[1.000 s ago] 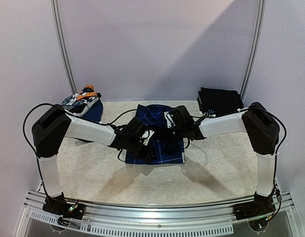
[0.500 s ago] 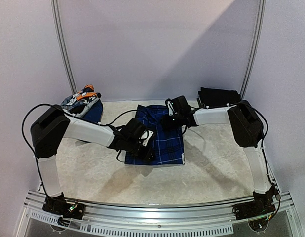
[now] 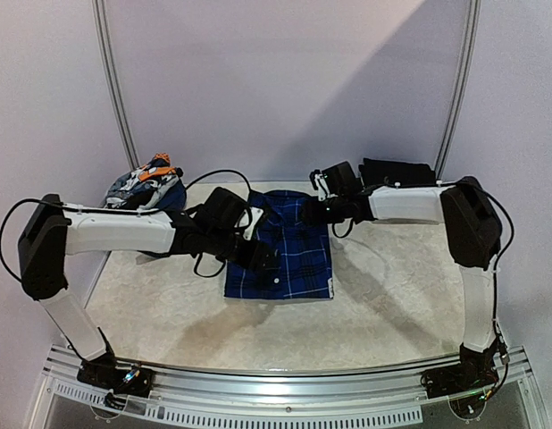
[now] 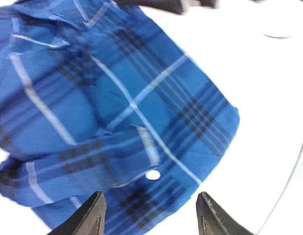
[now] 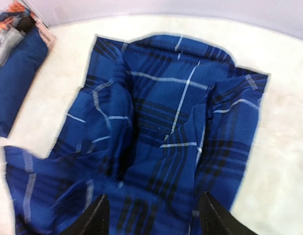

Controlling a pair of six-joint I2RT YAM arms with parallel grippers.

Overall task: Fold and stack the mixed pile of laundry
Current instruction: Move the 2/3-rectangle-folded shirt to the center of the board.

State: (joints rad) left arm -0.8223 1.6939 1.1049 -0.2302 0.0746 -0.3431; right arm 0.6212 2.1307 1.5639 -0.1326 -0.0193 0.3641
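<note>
A blue plaid shirt [image 3: 289, 255] lies folded flat in the middle of the table. My left gripper [image 3: 262, 257] hovers over its left part, jaws open; in the left wrist view [image 4: 151, 214] the shirt [image 4: 117, 112] and a white button lie below the spread fingers, nothing between them. My right gripper [image 3: 311, 211] hangs over the shirt's far right corner, open too [image 5: 154, 213], with the shirt's collar end [image 5: 176, 122] beneath it. A heap of grey-white-orange patterned pieces on a dark blue garment [image 3: 148, 186] sits at the back left. Black folded trousers [image 3: 397, 177] lie at the back right.
The pale table top [image 3: 401, 295] stretches to the right and front of the shirt. A purple back wall with two metal uprights [image 3: 115, 89] closes the far side. The dark blue garment and orange patterned piece show at the right wrist view's left edge [image 5: 14, 73].
Both grippers have opened and let go of the shirt. The right gripper drew back toward the shirt's far edge; the left arm stretched out over the shirt's left side.
</note>
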